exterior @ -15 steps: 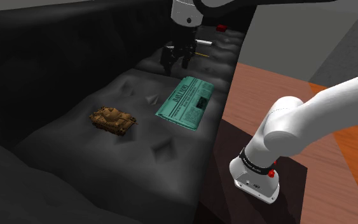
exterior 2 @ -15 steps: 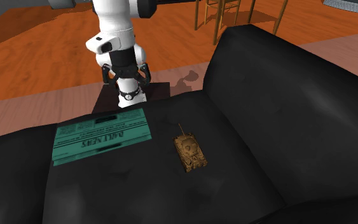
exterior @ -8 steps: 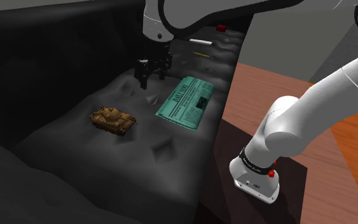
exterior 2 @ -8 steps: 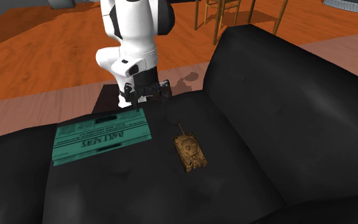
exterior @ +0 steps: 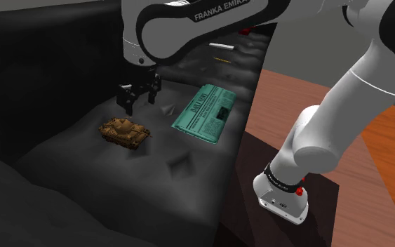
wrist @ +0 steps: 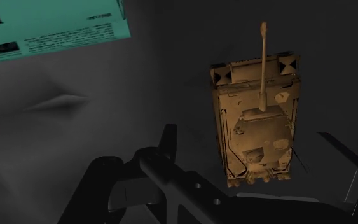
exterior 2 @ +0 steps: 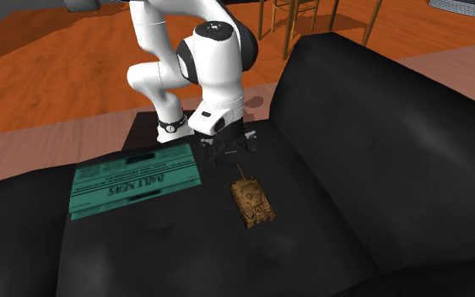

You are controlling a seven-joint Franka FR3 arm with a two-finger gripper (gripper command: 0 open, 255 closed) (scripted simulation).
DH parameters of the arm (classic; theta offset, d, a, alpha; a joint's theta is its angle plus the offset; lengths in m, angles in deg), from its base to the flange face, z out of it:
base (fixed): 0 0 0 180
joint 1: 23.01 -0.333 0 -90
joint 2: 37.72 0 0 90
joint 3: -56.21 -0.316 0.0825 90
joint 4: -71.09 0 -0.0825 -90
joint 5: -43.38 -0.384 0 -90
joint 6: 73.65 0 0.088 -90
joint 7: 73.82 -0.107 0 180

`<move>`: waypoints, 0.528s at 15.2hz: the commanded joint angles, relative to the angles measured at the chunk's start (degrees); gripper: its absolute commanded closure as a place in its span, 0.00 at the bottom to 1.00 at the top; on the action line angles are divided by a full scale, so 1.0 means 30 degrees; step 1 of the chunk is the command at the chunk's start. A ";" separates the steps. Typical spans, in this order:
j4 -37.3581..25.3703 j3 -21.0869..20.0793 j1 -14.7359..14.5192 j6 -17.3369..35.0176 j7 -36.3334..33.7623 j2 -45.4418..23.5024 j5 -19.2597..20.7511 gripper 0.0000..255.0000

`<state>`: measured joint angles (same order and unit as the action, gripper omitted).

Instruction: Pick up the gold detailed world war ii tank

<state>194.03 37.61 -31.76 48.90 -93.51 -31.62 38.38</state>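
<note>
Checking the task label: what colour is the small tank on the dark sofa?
The small model tank is golden brown all over, clearest in the wrist view.

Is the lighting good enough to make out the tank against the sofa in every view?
Shoulder view: dim, yet the tank stands out brown on the dark sofa. Second exterior view: brighter, tank clear. Wrist view: darkest, but hull and barrel readable.

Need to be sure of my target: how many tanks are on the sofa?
1. The tank lies on the sofa seat, apart from the newspaper, close below the open gripper. No other seems hidden.
</note>
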 commanded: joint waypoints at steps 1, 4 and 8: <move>-0.0785 -0.0366 -0.0241 0.0493 -0.0411 -0.1213 0.0241 0.00; -0.1511 -0.0662 -0.0510 0.1185 -0.0831 -0.2598 0.0630 0.00; -0.0935 -0.0666 -0.0545 0.2174 -0.0906 -0.3035 0.0789 0.00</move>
<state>190.97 35.67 -33.30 54.56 -96.01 -40.12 40.52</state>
